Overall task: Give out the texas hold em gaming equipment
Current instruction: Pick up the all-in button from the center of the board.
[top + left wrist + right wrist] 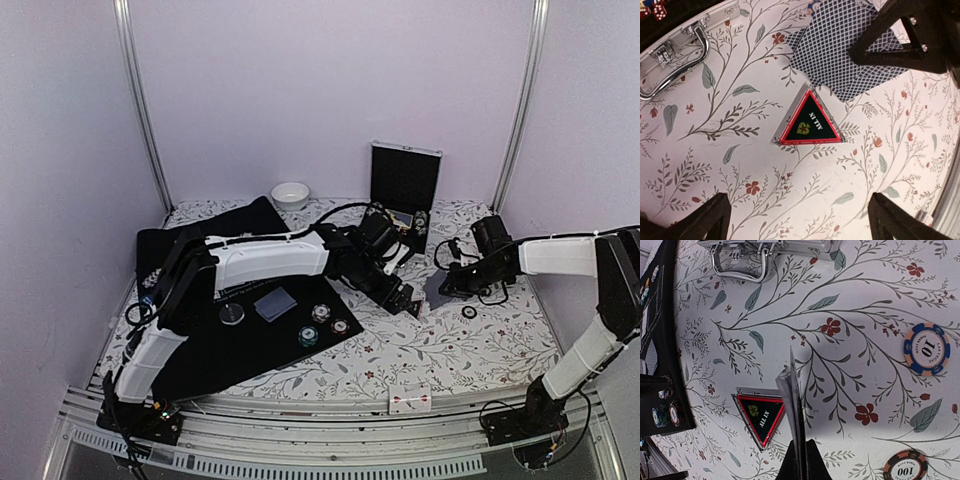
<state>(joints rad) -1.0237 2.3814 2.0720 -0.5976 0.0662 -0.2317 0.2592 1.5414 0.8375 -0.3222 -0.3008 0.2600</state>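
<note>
The black-red triangular marker (810,122) lies flat on the flowered cloth, apart from my left gripper (800,225), which stands open just above it with nothing between its fingers (707,220). The marker also shows in the right wrist view (758,417) and from above (423,309). My right gripper (807,452) is shut on a small stack of playing cards (794,405), seen edge-on; their blue-grey backs (840,55) hang just beyond the marker. On the black mat (220,350) lie a card pile (275,303), a grey button (232,314) and three poker chips (320,313).
The silver-edged case (405,180) stands open at the back, its handle (670,60) near my left gripper. A white bowl (290,195) sits at the back. Two loose chips (926,349) (905,469) lie on the cloth to the right. A small white pack (410,401) rests at the front edge.
</note>
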